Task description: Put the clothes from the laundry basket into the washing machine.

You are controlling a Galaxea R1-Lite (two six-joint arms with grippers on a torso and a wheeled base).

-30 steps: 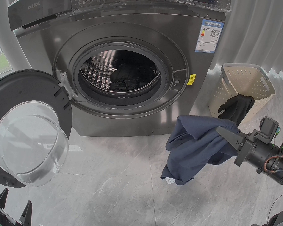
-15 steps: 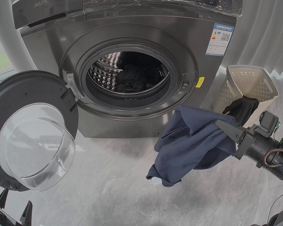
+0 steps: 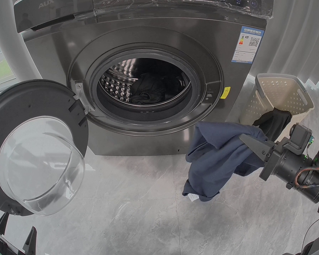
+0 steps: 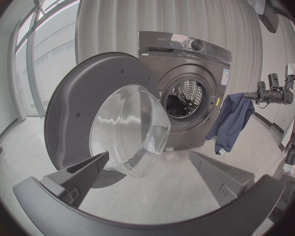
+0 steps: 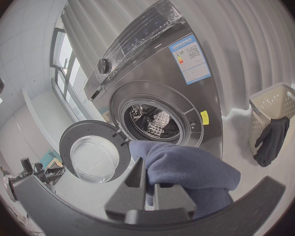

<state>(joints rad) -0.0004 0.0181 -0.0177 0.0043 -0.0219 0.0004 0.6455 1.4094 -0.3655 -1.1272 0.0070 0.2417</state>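
Observation:
A grey front-loading washing machine (image 3: pixel 149 36) stands with its round door (image 3: pixel 32 146) swung wide to the left. Dark clothes (image 3: pixel 149 87) lie inside the drum. My right gripper (image 3: pixel 253 142) is shut on a navy blue garment (image 3: pixel 219 156), which hangs above the floor to the right of and below the drum opening. In the right wrist view the navy garment (image 5: pixel 190 167) bunches over the closed fingers (image 5: pixel 137 187). A cream laundry basket (image 3: pixel 280 92) stands right of the machine, a black garment (image 3: pixel 274 121) draped over its front rim. My left gripper (image 4: pixel 147 163) stands open low at the left, facing the door's glass bowl (image 4: pixel 131 128).
The open door (image 4: pixel 88 108) juts out over the floor at the left. Pale grey floor tiles (image 3: pixel 131 209) lie bare in front of the machine. White curtains (image 3: pixel 301 29) hang behind the basket.
The head camera shifted between the two earlier frames. Since half a second ago, the navy garment's hanging end has swung back to the right and my right gripper has edged slightly left and up.

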